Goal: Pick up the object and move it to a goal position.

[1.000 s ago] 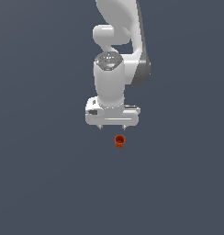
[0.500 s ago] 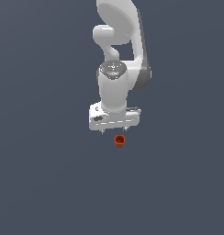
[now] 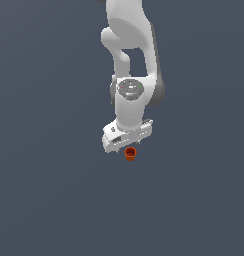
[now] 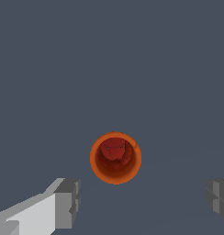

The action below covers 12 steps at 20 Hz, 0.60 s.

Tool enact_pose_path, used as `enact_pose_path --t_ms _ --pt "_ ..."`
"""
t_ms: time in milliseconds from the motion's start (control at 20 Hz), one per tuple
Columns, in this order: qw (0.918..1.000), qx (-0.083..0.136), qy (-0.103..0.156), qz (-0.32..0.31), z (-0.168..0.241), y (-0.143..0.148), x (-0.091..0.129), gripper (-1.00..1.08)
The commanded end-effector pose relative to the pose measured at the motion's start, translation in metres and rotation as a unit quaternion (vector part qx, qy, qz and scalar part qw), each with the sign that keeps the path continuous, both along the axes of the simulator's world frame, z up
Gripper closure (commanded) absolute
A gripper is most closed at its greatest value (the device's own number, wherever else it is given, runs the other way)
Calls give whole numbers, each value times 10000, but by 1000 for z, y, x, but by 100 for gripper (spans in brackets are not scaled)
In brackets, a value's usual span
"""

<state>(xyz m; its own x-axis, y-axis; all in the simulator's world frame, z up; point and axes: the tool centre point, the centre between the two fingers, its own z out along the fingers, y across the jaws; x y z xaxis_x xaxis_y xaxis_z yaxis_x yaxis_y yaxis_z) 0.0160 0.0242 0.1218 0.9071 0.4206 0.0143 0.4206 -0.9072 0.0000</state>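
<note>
The object is a small orange-red tapered cup [image 3: 130, 153] standing upright on the grey floor, its dark hollow facing up. In the wrist view the cup [image 4: 115, 158] sits between and a little ahead of the two grey fingertips [image 4: 68, 204]. My white gripper [image 3: 127, 148] hangs directly above the cup, close over it, with its jaws wide open and empty. In the exterior view the gripper body hides most of the fingers.
A plain grey floor [image 3: 54, 200] lies all around. The white arm [image 3: 130, 45] rises behind the gripper toward the top of the exterior view. No goal marker shows.
The gripper has come down toward the cup and turned about its vertical axis. The cup has not moved.
</note>
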Motion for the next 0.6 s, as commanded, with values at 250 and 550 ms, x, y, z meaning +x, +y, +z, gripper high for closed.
enact_pose_path --t_ms 250,550 --pt "9953 -33 40 966 -22 10 -2 -92" --pt "9905 -39 56 1376 -31 15 -4 -92"
